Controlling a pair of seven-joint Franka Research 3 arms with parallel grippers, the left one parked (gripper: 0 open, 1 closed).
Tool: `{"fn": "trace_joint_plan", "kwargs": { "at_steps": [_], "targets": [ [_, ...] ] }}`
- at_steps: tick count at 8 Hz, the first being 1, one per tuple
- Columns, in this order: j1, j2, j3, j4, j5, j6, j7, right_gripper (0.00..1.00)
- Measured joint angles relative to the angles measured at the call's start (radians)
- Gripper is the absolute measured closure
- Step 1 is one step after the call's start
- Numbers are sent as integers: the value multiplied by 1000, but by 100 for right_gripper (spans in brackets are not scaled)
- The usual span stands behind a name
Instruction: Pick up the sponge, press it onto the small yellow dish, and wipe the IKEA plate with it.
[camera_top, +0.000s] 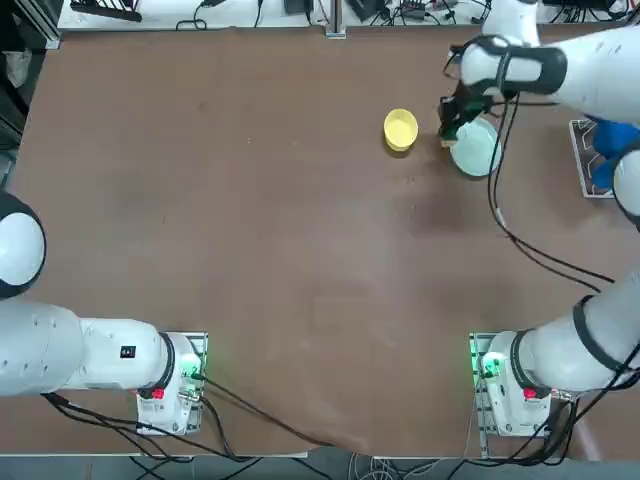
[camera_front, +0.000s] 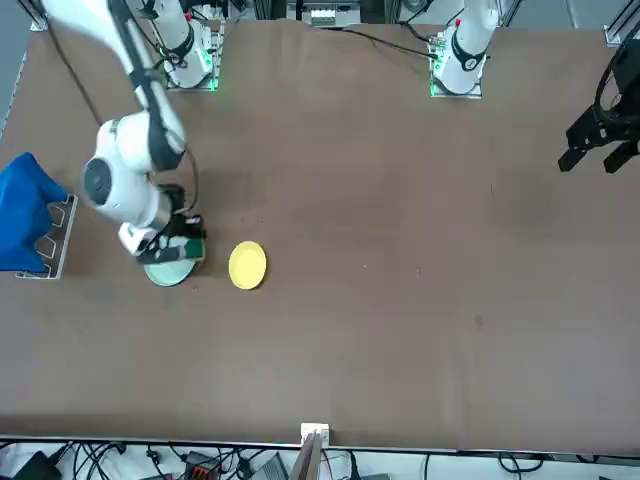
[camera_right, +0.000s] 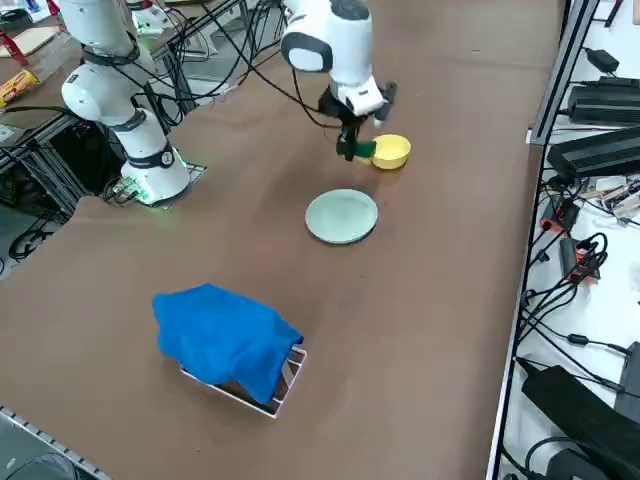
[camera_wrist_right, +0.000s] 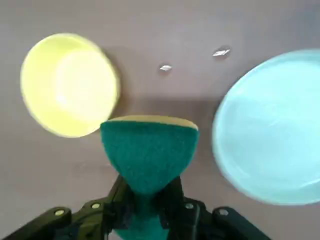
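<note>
Right end effector clamped on the sponge, held above the surface between the small yellow dish and the IKEA plate, touching neither

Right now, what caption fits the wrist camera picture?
Right gripper shut on the sponge, above the table between yellow dish and mint plate.

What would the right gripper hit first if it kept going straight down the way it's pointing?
Probably bare table: the right gripper, shut on the sponge, points between the yellow dish and mint plate.
</note>
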Motion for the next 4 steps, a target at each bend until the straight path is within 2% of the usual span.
{"fn": "trace_joint_plan", "kwargs": {
  "at_steps": [2,4],
  "targets": [
    [127,-46,3,-99,0,83,176,71],
    [249,-50,4,-122,0,123,336,71]
  ]
}}
